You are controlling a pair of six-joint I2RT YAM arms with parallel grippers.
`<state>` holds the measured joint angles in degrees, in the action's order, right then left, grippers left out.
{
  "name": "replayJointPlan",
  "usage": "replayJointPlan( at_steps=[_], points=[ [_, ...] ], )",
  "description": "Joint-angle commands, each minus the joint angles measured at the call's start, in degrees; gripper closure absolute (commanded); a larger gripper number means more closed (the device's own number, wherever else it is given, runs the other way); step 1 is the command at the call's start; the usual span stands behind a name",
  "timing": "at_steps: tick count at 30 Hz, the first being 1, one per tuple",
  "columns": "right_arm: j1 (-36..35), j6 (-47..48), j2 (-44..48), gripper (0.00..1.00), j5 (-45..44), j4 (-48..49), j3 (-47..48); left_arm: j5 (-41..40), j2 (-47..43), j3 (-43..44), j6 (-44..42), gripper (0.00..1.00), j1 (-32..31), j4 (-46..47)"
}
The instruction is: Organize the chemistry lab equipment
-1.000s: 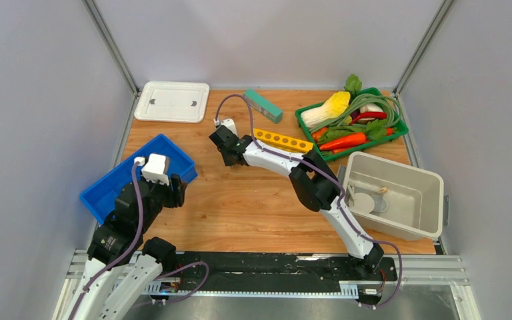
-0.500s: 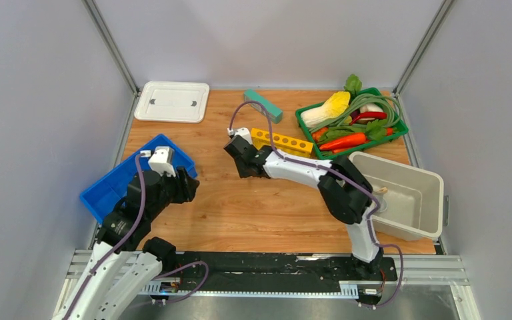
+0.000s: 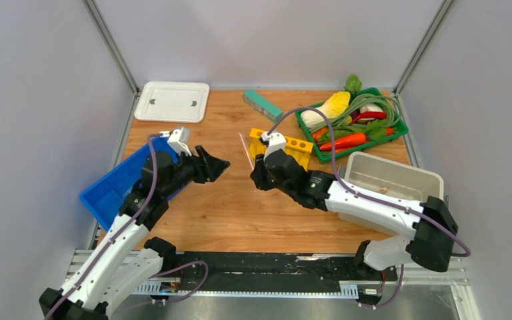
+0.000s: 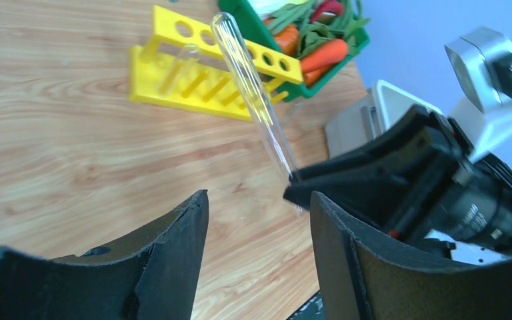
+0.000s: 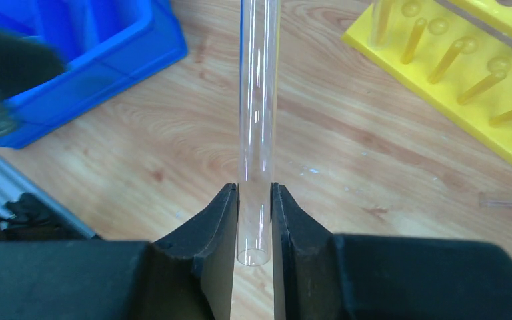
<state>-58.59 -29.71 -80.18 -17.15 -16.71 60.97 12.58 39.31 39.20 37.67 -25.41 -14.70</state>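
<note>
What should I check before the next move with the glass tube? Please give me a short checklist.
1. The right gripper is shut on the test tube: ok, it pinches the tube near the open end.
2. The left gripper is open and empty: ok.
3. The test tube is apart from the left gripper: ok.
4. The yellow rack stands upright with several holes empty: ok.
5. The grip is firm enough that the tube will not slip: cannot tell.
</note>
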Motion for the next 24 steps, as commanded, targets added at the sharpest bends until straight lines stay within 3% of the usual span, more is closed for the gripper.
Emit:
replayJointPlan(
  at_steps=[1,6,16,19,24],
  points=[
    [-3.1,-3.7,7.0,0.78,-1.2,6.6,-3.0,8.2,4.3,-1.2,5.0,0.34,-0.1,17.2],
    [-5.0,-4.0,10.2,0.78,-2.5,7.2,-3.4,12.0,9.0,-3.2,9.4,0.34,-0.2,26.9],
    [-7.8,-4.7,9.7,0.78,-2.1,10.0,-4.2,17.5,14.3,-4.4,12.4,0.38,-0.3,36.2],
    [-8.4,-4.7,9.0,0.78,-2.1,11.0,-4.3,18.1,15.2,-4.7,12.4,0.41,-0.3,36.2],
    [-8.6,-4.7,7.6,0.77,-1.8,10.9,-3.9,19.8,16.0,-5.5,12.5,0.56,-0.3,37.8]
  ],
)
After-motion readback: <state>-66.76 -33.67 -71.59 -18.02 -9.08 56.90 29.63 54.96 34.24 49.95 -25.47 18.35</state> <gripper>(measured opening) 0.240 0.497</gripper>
